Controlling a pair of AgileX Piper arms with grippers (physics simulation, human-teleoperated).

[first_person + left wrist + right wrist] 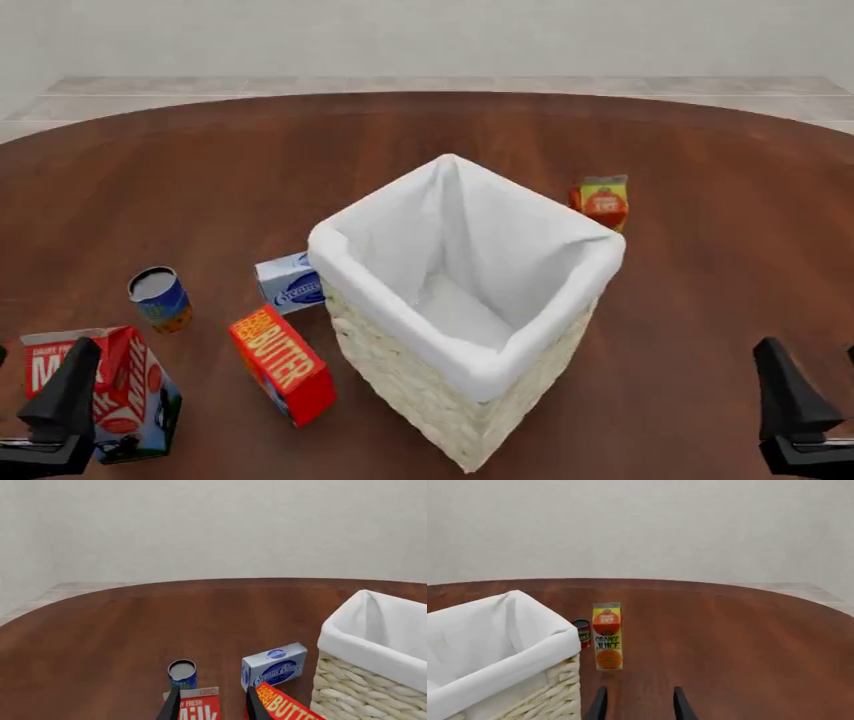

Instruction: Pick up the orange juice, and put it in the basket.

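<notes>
Left wrist view: my left gripper (212, 705) has its fingers spread apart, nothing between them. Just past the fingertips are the Milk carton (197, 706) and the BUTTER box (283, 705). Beyond those, a blue can (182, 673) and a blue-white cream cheese box (274, 665), which sits just beside the basket (373, 655). Basket liner is white, wicker wall below it. All on the brown table (133, 625).

Front view: basket (461, 290) stands mid-table, upright. The orange juice (603, 201) stands upright just beyond the basket's far right corner, close to it but apart. On the basket's left: cream cheese box (290, 282) near its wall, BUTTER box (283, 364) nearer me, can (159, 297) further left, Milk carton (107, 392) well left. Only fingertips of my left gripper (60, 405) and right gripper (794, 405) show at the lower edge, well clear of the basket.

Right wrist view: my right gripper (637, 704) is parted too, holding nothing. Orange juice (607, 636) stands upright ahead of the fingers, just beside the basket (500, 655). A small dark red can (582, 631) peeks out behind the juice, next to the basket rim.
</notes>
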